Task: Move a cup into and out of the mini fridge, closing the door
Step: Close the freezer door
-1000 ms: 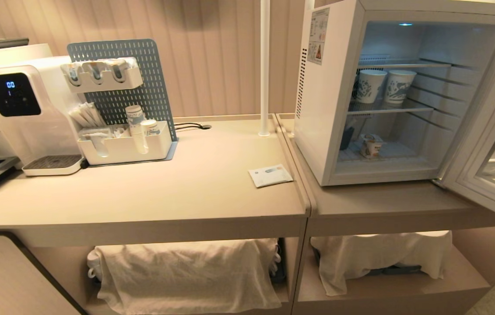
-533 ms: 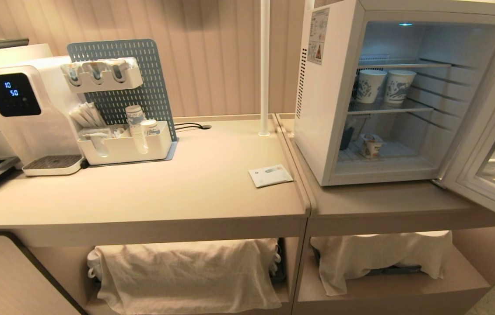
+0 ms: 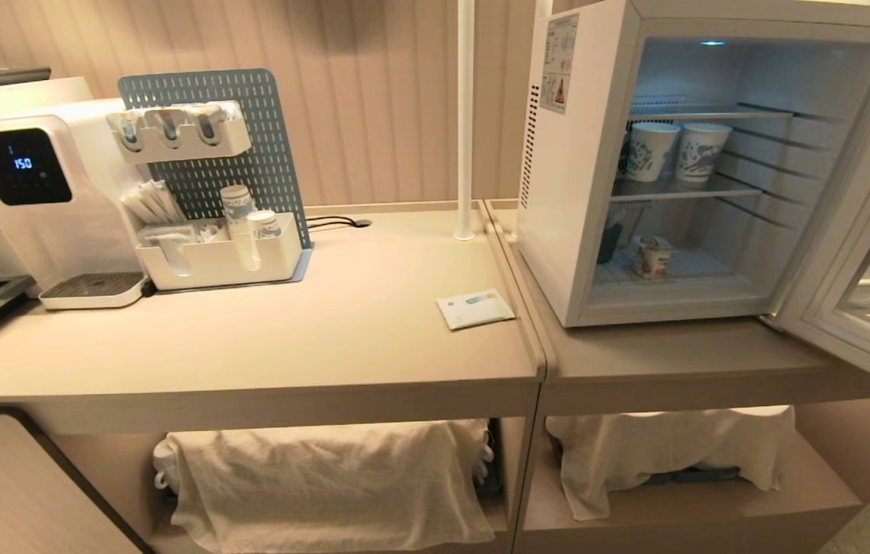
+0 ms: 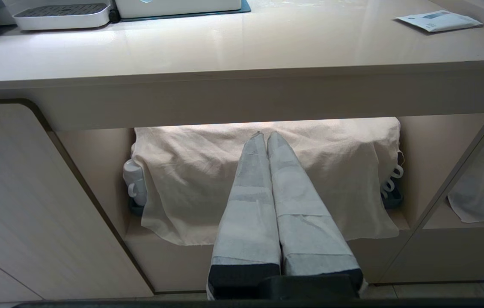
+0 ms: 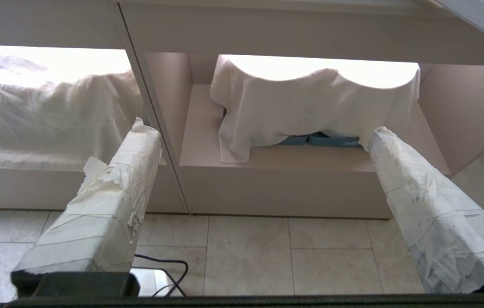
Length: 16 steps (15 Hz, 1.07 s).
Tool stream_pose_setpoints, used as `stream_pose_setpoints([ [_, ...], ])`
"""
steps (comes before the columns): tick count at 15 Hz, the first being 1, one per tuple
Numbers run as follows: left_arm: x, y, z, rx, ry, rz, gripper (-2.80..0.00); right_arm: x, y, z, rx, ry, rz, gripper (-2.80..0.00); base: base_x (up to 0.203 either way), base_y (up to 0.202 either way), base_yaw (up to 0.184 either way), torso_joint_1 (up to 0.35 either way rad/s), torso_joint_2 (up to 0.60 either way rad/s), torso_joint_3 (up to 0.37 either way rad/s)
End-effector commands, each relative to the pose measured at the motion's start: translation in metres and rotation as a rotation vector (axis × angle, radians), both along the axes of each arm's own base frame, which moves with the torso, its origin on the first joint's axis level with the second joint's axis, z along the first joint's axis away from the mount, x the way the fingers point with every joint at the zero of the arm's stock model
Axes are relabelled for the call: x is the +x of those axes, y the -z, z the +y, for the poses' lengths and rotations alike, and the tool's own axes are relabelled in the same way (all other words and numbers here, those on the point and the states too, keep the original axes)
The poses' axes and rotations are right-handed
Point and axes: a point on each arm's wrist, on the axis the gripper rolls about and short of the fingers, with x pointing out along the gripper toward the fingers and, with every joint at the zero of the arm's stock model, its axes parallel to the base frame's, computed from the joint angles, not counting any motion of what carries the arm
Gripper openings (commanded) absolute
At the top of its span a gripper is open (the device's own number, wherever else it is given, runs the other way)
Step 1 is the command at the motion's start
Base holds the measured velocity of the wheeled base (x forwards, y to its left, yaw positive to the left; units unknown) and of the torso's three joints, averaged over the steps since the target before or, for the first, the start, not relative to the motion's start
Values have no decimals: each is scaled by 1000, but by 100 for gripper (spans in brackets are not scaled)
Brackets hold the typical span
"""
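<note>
The mini fridge (image 3: 565,192) stands on the right counter with its door (image 3: 858,254) swung wide open to the right. The cup (image 3: 652,256), small and white with orange marks, sits on the fridge's bottom shelf. Neither arm shows in the head view. My left gripper (image 4: 264,136) is shut, its taped fingers pressed together, held low in front of the cloth-covered lower shelf under the left counter. My right gripper (image 5: 259,128) is open and empty, low over the floor tiles, facing the lower shelf under the fridge counter.
Two tall patterned paper cups (image 3: 677,151) stand on the fridge's middle shelf. A white packet (image 3: 475,308) lies near the left counter's right edge. A water dispenser (image 3: 42,192) and a pegboard organiser (image 3: 219,192) stand at the left. Cloths (image 3: 327,481) cover the lower shelves.
Only the dispenser's display reading has changed. The fridge, door and cup stand as before, and no arm enters the head view.
</note>
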Motion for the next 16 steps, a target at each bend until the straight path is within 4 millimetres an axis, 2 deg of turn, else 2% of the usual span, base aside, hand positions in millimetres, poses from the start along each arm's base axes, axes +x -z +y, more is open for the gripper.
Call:
stream_pose_setpoints([
  [1, 0, 0, 0, 0, 0, 0, -280, 0, -2, 0, 1, 0, -3, 0, 0, 0, 0, 0, 0, 0],
  [16, 0, 0, 0, 0, 0, 0, -280, -4, 22, 0, 20, 11, -108, 0, 0, 0, 0, 0, 0, 0],
])
